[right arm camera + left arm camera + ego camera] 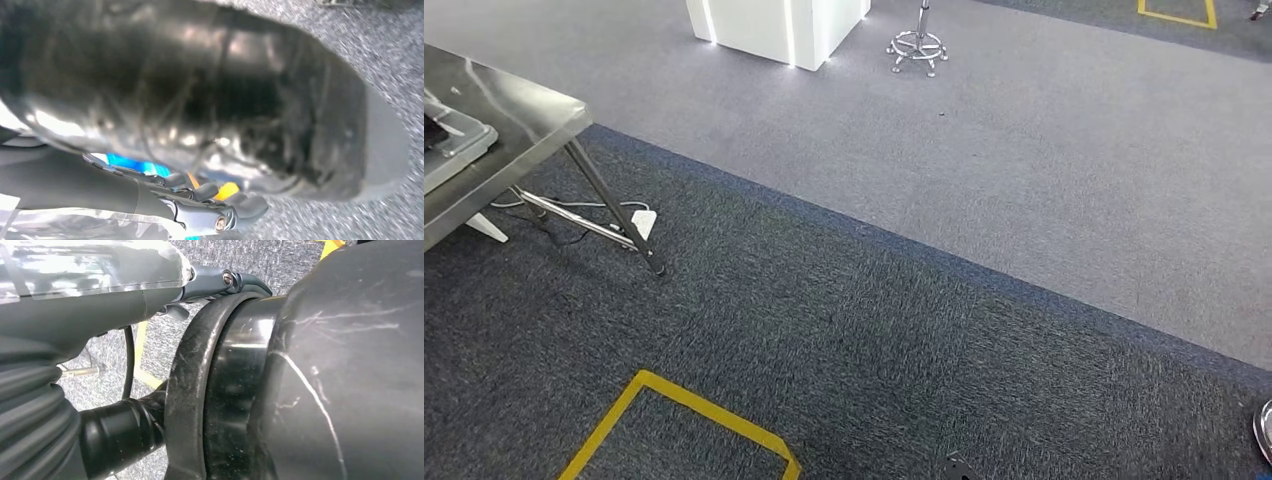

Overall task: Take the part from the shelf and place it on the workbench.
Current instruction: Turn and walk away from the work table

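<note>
The steel workbench (519, 112) stands at the far left of the head view, with a grey tray (459, 150) on it. A silver rounded edge shows at the lower right border. In the right wrist view my right hand (200, 202) hangs beside my dark body, its fingers (215, 192) open with nothing in them, and blue and orange-yellow bits show beyond. My left hand (165, 295) hangs at my side, its fingers (225, 282) stretched out with nothing in them.
Dark carpet with a yellow tape corner (694, 405) lies just ahead. Cables and a white plug (642, 222) lie under the workbench by its slanted leg (614, 205). A white cabinet (774, 25) and a stool base (917, 48) stand far off on lighter carpet.
</note>
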`<state>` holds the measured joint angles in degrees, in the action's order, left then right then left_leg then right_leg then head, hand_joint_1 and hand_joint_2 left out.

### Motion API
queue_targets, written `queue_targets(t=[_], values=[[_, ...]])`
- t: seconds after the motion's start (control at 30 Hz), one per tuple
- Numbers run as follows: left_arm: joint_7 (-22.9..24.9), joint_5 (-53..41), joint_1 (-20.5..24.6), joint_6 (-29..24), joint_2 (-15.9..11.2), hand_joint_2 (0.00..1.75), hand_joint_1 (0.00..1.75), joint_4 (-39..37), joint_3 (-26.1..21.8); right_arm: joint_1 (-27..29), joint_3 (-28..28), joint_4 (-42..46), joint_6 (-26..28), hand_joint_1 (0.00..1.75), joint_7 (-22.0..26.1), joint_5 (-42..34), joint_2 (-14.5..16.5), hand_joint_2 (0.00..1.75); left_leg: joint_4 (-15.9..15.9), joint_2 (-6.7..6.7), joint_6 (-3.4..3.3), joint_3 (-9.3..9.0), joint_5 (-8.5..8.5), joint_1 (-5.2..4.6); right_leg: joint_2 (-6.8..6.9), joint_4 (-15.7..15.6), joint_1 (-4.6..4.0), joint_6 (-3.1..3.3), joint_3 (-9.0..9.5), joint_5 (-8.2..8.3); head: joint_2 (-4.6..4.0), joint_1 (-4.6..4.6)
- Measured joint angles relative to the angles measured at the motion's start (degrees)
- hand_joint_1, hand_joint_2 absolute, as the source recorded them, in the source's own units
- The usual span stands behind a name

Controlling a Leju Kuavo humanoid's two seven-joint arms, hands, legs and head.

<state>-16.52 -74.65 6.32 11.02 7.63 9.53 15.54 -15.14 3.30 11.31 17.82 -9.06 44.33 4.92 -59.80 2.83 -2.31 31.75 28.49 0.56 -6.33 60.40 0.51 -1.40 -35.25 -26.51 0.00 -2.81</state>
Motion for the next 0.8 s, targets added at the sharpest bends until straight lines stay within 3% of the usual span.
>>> queue_targets(t=[0.03,0.1,0.13,0.2,0.33,0.37,0.4,0.47,0.53,0.6,0.67,0.7,0.73,0.77,0.8], values=[[0.04,0.06,-0.10,-0.14,0.06,1.75,0.00,0.00,-0.12,0.01,0.00,-0.01,0.02,0.00,0.02,0.01,-0.03,0.00,0.45,-0.75,-0.38,-0.26,-0.20,0.06,1.65,1.28,-0.10,-0.25,-0.60,-0.78,0.00,-0.05],[0.16,0.30,-0.39,-0.34,0.09,1.75,0.00,0.00,-0.50,-0.12,0.00,-0.01,0.03,0.00,0.11,0.04,-0.02,0.00,0.90,-2.34,-0.84,-0.58,-0.26,-0.02,5.10,7.21,-0.15,-0.64,-3.59,-3.74,0.00,-0.15],[0.21,0.46,-0.53,-0.39,0.08,1.75,0.00,0.00,-0.74,-0.16,0.00,-0.01,0.03,0.00,0.16,0.07,0.00,0.00,0.93,-3.17,-0.92,-0.64,-0.16,-0.08,5.71,10.92,-0.01,-0.82,-5.58,-5.18,0.00,-0.16],[0.30,0.70,-0.67,-0.42,0.05,1.75,0.00,0.00,-1.13,-0.11,0.00,-0.01,0.03,0.00,0.17,0.10,0.02,0.00,0.93,-4.26,-0.97,-0.71,0.05,-0.13,5.96,15.53,0.21,-1.02,-8.14,-6.44,0.00,-0.16],[0.33,0.82,-0.73,-0.45,0.04,1.75,0.00,0.00,-1.26,-0.04,0.00,-0.01,0.03,0.00,0.16,0.11,0.02,0.00,0.93,-4.66,-0.95,-0.78,0.15,-0.13,6.00,16.21,0.28,-1.08,-8.61,-6.23,0.00,-0.16],[0.40,0.92,-0.78,-0.49,0.04,1.75,0.00,0.00,-1.32,0.03,0.00,-0.01,0.04,0.00,0.16,0.13,0.02,0.00,0.93,-5.05,-0.88,-0.97,0.30,-0.13,6.14,14.30,0.29,-1.05,-7.73,-4.85,0.00,-0.17],[0.55,1.10,-0.88,-0.60,0.04,1.75,0.00,0.00,-1.46,0.07,0.00,-0.01,0.06,0.00,0.16,0.15,0.02,0.00,0.93,-5.64,-0.74,-1.35,0.58,-0.14,6.83,10.46,0.23,-0.87,-5.85,-2.60,0.00,-0.17],[1.08,1.92,-1.26,-1.16,0.03,1.75,0.00,-0.01,-2.25,0.05,0.00,-0.01,0.19,0.00,0.18,0.19,0.02,0.00,1.15,-7.73,0.11,-2.48,1.49,-0.35,8.59,2.03,-0.59,0.28,-1.86,1.12,0.00,-0.17],[1.56,2.73,-1.45,-1.71,-0.03,1.75,0.00,-0.01,-3.06,-0.01,0.00,0.01,0.37,0.00,0.19,0.20,0.02,0.00,1.27,-8.80,1.11,-3.47,2.39,-0.59,8.85,-1.28,-1.05,1.56,-0.15,1.48,0.00,-0.16],[1.75,3.25,-1.50,-1.98,-0.09,1.75,0.00,0.00,-3.60,-0.06,0.00,0.02,0.59,0.00,0.18,0.23,0.05,0.00,-1.49,-6.58,1.61,-2.62,4.25,-0.55,7.62,-2.11,-0.57,2.24,0.67,1.66,0.00,-0.11],[1.81,3.82,-1.62,-2.28,-0.15,1.75,0.00,0.00,-4.19,-0.26,0.00,0.02,0.75,0.00,0.17,0.30,0.09,0.00,-8.77,-3.91,1.84,1.16,7.46,-0.47,6.33,-2.35,-0.45,2.72,1.02,1.67,0.00,-0.06],[1.86,4.05,-1.65,-2.40,-0.17,1.75,0.00,0.00,-4.44,-0.31,0.00,0.02,0.78,0.00,0.16,0.33,0.09,0.00,-12.37,-3.45,1.92,3.24,8.54,-0.46,5.60,-2.32,-0.48,2.82,1.04,1.63,0.00,-0.06],[1.92,4.24,-1.65,-2.47,-0.19,1.75,0.00,0.00,-4.69,-0.28,0.00,0.02,0.76,0.00,0.16,0.36,0.10,0.00,-14.67,-3.26,1.98,4.77,8.67,-0.45,4.78,-2.24,-0.51,2.87,1.10,1.57,0.00,-0.06],[1.98,4.40,-1.64,-2.53,-0.20,1.75,0.00,0.00,-4.97,-0.21,0.00,0.01,0.75,0.00,0.16,0.37,0.10,0.00,-14.67,-3.19,2.00,5.25,7.53,-0.43,3.94,-2.12,-0.50,2.86,1.16,1.51,0.00,-0.07],[2.04,4.57,-1.66,-2.59,-0.20,1.75,0.00,0.00,-5.24,-0.16,0.00,0.01,0.74,0.00,0.16,0.38,0.10,0.00,-12.43,-2.98,1.97,4.67,5.34,-0.38,3.04,-1.94,-0.45,2.78,1.22,1.41,0.00,-0.05]])
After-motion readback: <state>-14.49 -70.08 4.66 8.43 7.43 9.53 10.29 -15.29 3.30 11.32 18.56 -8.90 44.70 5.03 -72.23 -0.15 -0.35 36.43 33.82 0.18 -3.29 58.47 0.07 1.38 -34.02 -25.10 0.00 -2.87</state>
